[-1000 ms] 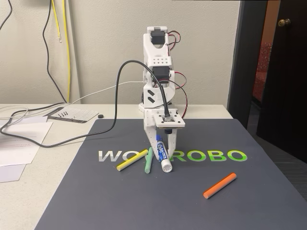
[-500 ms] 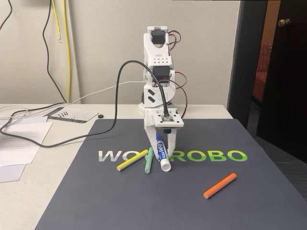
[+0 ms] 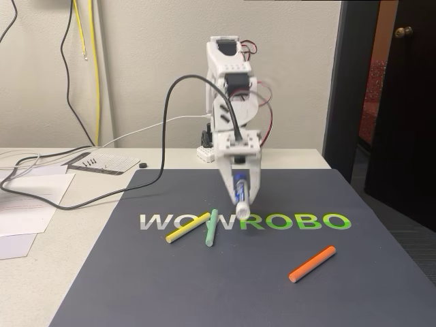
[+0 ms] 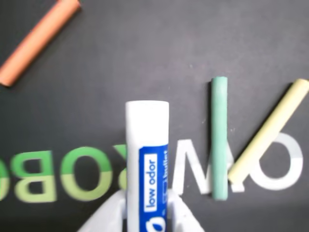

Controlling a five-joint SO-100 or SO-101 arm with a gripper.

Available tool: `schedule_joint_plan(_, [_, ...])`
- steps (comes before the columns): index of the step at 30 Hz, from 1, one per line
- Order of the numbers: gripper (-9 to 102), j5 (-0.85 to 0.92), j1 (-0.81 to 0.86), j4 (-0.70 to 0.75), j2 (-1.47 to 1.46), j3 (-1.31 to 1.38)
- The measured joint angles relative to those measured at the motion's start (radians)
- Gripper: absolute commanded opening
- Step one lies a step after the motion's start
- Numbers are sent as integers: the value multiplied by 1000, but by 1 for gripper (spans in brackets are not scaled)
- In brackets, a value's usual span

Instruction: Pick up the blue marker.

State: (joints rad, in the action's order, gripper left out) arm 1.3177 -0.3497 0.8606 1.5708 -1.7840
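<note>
blue marker (image 3: 240, 194) up off mat, clamped in pincer (image 4: 146, 212), white end tilted down toward mat (image 3: 204, 272). green stick (image 3: 212, 227) and yellow stick (image 3: 187, 227) lying on logo just beside each other, orange stick (image 3: 312, 263) well apart.

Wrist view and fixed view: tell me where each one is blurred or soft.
Fixed view: the arm's upper joints and red wires are motion-smeared; the mat is sharp. Wrist view: soft throughout, the blue marker label readable but fuzzy, the tool at the bottom edge blurred.
</note>
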Motion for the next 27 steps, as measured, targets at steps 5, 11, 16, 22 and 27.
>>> schedule_joint_plan(5, [1,-210,-44,141,129,80])
schedule_joint_plan(11, [1,-532,-94,232,272,173])
schedule_joint_plan(16, [1,-805,-91,238,383,176])
schedule_joint_plan(22, [1,-1083,-12,227,483,176])
schedule_joint_plan(27, [1,-1244,44,201,557,158])
